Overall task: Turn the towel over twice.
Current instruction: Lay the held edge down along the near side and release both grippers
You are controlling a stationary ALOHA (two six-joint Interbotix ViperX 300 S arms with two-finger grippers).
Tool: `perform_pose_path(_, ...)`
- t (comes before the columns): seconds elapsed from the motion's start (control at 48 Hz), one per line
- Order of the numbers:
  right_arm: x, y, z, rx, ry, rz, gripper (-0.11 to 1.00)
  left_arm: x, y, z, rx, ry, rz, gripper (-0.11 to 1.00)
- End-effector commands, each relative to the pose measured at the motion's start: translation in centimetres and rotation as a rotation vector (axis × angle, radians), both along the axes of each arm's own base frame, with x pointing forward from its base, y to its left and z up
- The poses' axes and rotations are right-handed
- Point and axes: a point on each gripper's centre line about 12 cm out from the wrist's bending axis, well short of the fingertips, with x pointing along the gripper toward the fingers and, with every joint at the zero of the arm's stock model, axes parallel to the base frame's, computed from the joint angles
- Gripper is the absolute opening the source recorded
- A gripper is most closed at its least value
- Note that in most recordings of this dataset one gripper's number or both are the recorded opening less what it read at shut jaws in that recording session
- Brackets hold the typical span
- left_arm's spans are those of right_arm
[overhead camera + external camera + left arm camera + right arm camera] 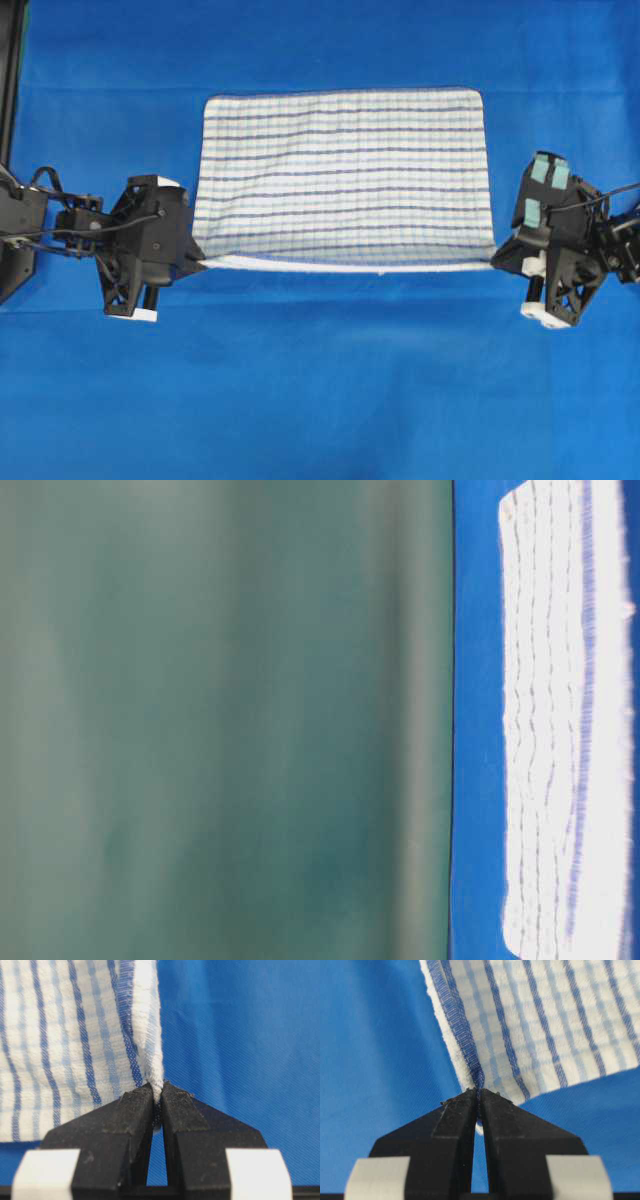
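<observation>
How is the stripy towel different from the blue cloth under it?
The towel is white with blue stripes; the blue cloth is plain. The towel is smaller, while the cloth covers the table. The towel's near edge is lifted by the left claw and right claw; the cloth lies flat. Both are fabric.

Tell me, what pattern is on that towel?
White towel with thin dark-blue and light-blue stripes; clearest in the overhead view.

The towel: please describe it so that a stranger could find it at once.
On the blue cloth covering the table, look between the two black arms. The towel is the large white rectangle stretched there, each near corner pinched. Thin dark-blue and light-blue stripes distinguish it from the plain blue around it.
</observation>
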Motion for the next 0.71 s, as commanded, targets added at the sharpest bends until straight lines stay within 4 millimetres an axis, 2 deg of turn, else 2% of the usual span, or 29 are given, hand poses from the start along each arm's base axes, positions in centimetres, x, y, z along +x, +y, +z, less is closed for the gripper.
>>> perform_pose_path(0.0, 0.5, 0.4, 0.2, 0.010, -0.009, 0.003, 0.06, 0.6, -0.2, 0.4, -0.004, -0.006, -0.003, 0.02)
perform_pose_path(0.271, 1.3, 1.1, -0.8, 0.029, -0.002, 0.024, 0.06, 0.9, -0.4, -0.5, -0.001, 0.025, -0.006, 0.02)
perform_pose_path(0.354, 1.5, 1.2, -1.1, 0.033, 0.001, 0.027, 0.06, 0.9, -0.4, -0.7, 0.000, 0.031, -0.006, 0.06)
perform_pose_path(0.438, 1.8, 1.3, -1.3, 0.033, 0.008, 0.027, 0.06, 0.9, -0.4, -0.8, 0.001, 0.040, -0.006, 0.19)
perform_pose_path(0.583, 2.4, 1.5, -1.2, 0.034, 0.007, 0.028, 0.07, 0.8, -0.7, -0.9, 0.002, 0.046, -0.018, 0.50)
perform_pose_path(0.625, 2.5, 1.6, -1.3, 0.032, 0.009, 0.030, 0.15, 0.8, -0.8, -0.8, 0.002, 0.048, -0.022, 0.61)
perform_pose_path(0.688, 2.6, 1.6, -1.1, 0.033, 0.005, 0.032, 0.34, 0.7, -1.0, -0.8, 0.002, 0.052, -0.027, 0.71)
